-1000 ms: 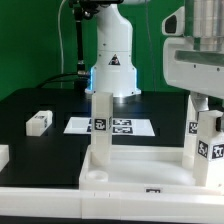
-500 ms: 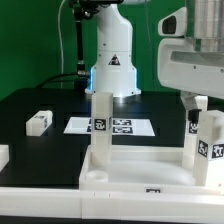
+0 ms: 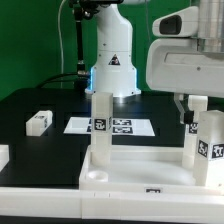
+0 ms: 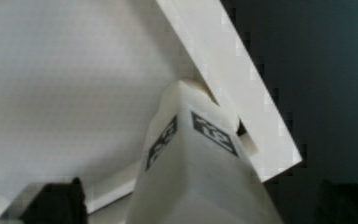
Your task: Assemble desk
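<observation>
Gripper (image 3: 206, 108) is seen spread wide, nothing held. The upright leg (image 3: 211, 140) is just straddled by its fingers (image 3: 190, 108). Arm's pointed straight down over the tabletop (image 3: 140, 165) corner, exterior view's right.

The exterior camera sat low, close to the desk panel (image 3: 140, 165), facing the arm's base (image 3: 112, 60). The wrist camera looked down, very near, onto the leg (image 3: 212, 140) (image 4: 194, 170) both views showed.
</observation>
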Controlling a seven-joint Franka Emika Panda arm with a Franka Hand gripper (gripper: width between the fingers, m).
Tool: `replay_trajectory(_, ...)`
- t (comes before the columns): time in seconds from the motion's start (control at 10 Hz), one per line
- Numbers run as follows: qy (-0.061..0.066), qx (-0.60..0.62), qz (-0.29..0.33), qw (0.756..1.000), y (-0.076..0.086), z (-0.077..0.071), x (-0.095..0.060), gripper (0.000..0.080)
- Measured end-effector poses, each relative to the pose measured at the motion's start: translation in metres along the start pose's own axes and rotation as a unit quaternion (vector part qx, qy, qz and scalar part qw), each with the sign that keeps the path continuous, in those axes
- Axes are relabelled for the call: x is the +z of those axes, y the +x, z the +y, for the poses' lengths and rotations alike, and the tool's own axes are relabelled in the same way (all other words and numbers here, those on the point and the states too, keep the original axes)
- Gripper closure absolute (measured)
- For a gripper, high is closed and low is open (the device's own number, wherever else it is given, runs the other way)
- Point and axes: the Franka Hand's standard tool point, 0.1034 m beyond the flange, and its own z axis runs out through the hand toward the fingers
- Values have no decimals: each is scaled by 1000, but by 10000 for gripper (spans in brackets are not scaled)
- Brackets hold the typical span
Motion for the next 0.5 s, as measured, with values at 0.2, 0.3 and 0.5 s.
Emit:
replay_trajectory(0.2, -3, -92, 1, 996, -1, -2, 0, 151)
replay_trajectory(0.3, -2, -129, 1, 992, -3, -4, 0, 151)
replay_trajectory(0.5, -7, -221, 2, 975, -2, -4, -1, 151)
